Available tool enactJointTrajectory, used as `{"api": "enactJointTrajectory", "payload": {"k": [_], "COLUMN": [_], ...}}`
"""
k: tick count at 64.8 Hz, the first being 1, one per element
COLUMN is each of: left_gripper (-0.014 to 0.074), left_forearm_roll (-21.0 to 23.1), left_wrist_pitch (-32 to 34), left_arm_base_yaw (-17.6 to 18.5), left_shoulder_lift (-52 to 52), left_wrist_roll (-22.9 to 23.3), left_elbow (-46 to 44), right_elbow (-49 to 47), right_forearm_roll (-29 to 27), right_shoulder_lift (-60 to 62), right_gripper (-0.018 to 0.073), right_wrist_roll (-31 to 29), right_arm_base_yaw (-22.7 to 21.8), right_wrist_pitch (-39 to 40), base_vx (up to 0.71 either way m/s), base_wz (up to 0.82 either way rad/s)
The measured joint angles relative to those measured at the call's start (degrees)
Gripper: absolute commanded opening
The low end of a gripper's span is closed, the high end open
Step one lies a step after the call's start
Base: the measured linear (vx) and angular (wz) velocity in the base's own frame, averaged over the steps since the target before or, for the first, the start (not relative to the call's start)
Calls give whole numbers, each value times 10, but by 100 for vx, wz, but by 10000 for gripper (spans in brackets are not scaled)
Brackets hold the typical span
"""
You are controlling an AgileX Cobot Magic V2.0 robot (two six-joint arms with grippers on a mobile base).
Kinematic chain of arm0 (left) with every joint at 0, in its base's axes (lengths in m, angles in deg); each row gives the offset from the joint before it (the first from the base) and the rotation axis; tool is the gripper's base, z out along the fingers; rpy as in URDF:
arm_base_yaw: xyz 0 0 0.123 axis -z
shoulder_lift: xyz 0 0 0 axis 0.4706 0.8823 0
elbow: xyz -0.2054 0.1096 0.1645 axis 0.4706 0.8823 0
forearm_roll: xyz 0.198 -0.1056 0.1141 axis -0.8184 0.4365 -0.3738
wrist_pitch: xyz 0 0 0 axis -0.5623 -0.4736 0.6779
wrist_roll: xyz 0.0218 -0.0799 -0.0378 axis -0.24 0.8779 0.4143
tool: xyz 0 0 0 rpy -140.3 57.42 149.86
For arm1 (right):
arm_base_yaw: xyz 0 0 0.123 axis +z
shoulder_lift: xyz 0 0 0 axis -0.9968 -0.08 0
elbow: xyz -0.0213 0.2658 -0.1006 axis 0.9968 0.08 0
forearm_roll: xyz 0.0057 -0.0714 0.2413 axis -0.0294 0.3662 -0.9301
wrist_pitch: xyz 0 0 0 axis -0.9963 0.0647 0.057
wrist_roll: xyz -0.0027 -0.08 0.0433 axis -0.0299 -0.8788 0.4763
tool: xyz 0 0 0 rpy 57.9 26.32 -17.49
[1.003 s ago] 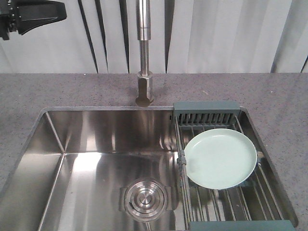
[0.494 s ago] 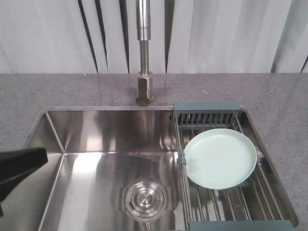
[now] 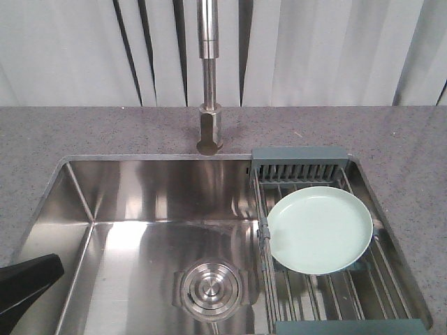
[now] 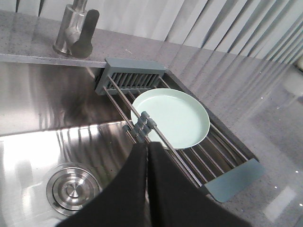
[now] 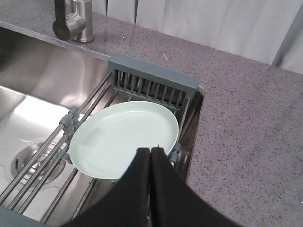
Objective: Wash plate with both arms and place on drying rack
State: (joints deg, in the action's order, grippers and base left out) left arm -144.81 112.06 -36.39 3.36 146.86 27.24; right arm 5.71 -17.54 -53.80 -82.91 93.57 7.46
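Note:
The pale mint-green plate (image 3: pixel 320 229) lies flat on the steel rods of the drying rack (image 3: pixel 299 162), which spans the right end of the sink. In the front view, only the black tip of my left gripper (image 3: pixel 54 266) shows, at the lower left over the sink's left side, far from the plate. In the left wrist view the left gripper (image 4: pixel 147 144) is shut and empty, with the plate (image 4: pixel 170 118) and rack (image 4: pixel 135 78) beyond it. My right gripper (image 5: pixel 150 150) is shut and empty, held back from the plate and pointing toward it.
The steel sink basin (image 3: pixel 140 202) has a round drain (image 3: pixel 209 288) at its bottom. A steel faucet (image 3: pixel 209 84) rises behind the sink at centre. Grey speckled countertop (image 3: pixel 405 139) surrounds the sink, with a pale curtain behind.
My left gripper dropped from the upper left corner of the front view to the lower left over the sink, and has sunk further toward the bottom edge. The plate has not moved.

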Motion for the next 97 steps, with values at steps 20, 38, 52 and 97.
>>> {"api": "enactJointTrajectory", "payload": {"k": [20, 38, 52, 97], "left_gripper": [-6, -6, -6, -6], "left_forearm_roll": [0, 0, 50, 572], "left_wrist_pitch": [39, 40, 40, -85], "left_arm_base_yaw": [0, 0, 0, 83], "left_shoulder_lift": [0, -1, -1, -2], "left_wrist_roll": [0, 0, 0, -597], "left_elbow": [0, 0, 0, 135], "right_elbow": [0, 0, 0, 0], "right_forearm_roll": [0, 0, 0, 0], "right_shoulder_lift": [0, 0, 0, 0], "right_gripper": [-6, -6, -6, -6], "right_wrist_roll": [0, 0, 0, 0], "right_arm_base_yaw": [0, 0, 0, 0], "right_wrist_pitch": [0, 0, 0, 1], "base_vx": [0, 0, 0, 0], "base_wz": [0, 0, 0, 0]}}
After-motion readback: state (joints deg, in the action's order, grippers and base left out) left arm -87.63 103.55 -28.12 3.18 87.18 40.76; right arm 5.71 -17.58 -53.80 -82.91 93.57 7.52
